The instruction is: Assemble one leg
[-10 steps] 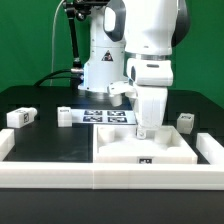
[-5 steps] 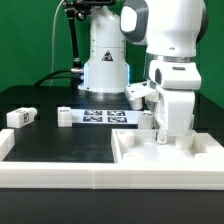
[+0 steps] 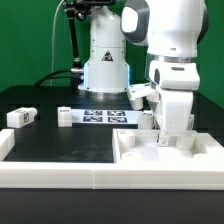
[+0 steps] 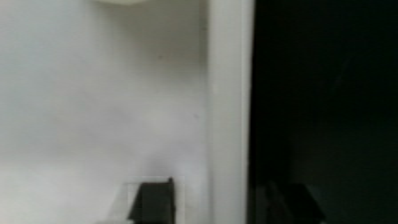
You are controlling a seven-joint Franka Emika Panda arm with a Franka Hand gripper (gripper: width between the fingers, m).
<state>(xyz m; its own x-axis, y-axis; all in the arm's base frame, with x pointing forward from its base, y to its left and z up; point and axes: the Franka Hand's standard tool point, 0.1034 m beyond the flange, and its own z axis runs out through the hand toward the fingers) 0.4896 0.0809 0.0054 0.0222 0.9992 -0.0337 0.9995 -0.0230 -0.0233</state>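
One leg [image 3: 20, 117], a small white block with a tag, lies at the exterior view's far left. A second leg [image 3: 66, 116] lies by the marker board [image 3: 105, 115]. My gripper [image 3: 168, 138] is far from both, lowered onto the large white rimmed panel [image 3: 135, 150] at the exterior view's right. In the wrist view the gripper [image 4: 226, 187] straddles the panel's raised rim [image 4: 228, 90]. One finger [image 4: 151, 200] is over the white panel, the other over the dark table. Both stand off the rim, and the gripper holds nothing.
A low white wall [image 3: 70, 180] runs along the table's front, with a side piece [image 3: 8, 142] at the exterior view's left. The robot base [image 3: 105, 65] stands behind the marker board. Another small white block [image 3: 147, 119] shows partly beside the arm.
Since one second ago the gripper and the rimmed panel have shifted together toward the exterior view's right. Over the last half second the gripper has been opening.
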